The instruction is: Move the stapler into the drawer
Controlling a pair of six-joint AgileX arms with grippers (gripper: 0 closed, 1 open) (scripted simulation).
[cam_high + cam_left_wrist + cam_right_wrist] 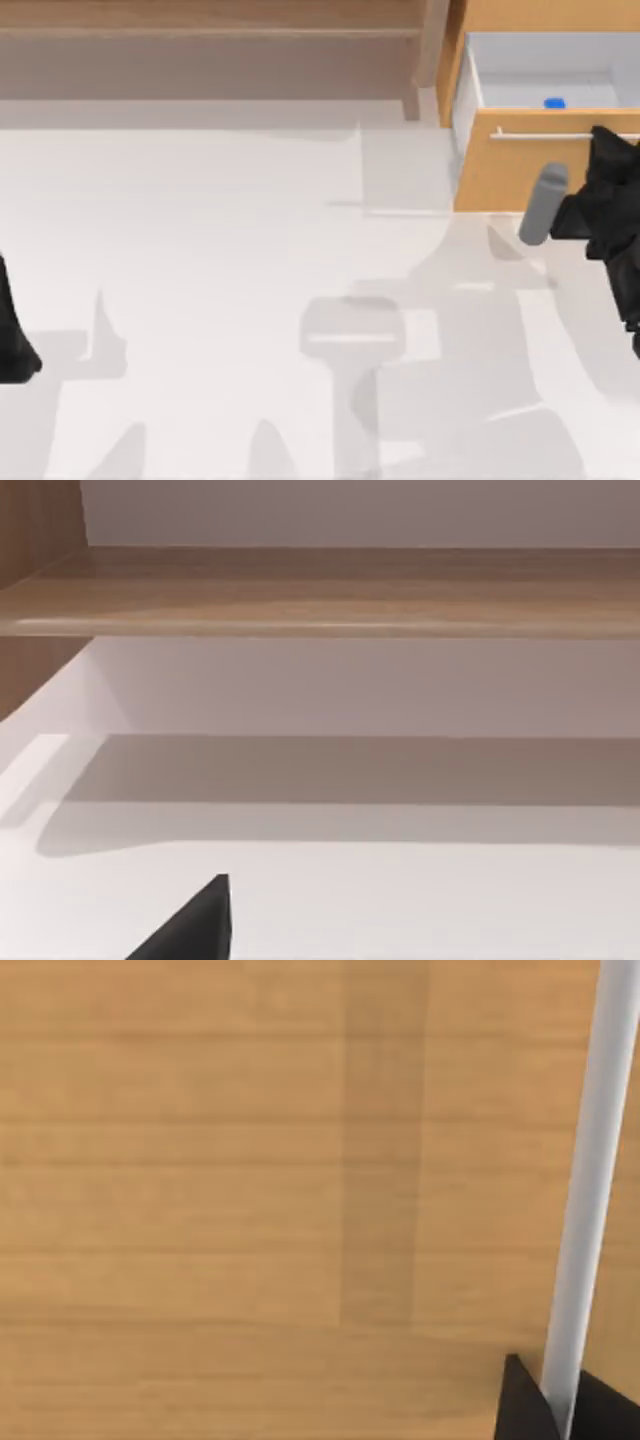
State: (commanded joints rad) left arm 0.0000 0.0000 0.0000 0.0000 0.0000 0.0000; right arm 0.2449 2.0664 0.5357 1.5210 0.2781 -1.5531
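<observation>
A: Where is the stapler [554, 103] seen?
B: It is seen as a small blue object inside the open drawer [500, 175], at the table's far right.
A: And the grippers?
B: The right gripper [603, 140] is closed around the handle [540, 134]. The left gripper [12, 345] is parked at the left edge; its state cannot be told.

A pale white table [200, 260] spreads across the scene, crossed by soft grey shadows near its middle and right. Along the far edge at the left runs a wide brown wooden shelf [210, 30], its board casting a dim band on the white wall [350, 680] beneath it. Light is even and diffuse.
</observation>
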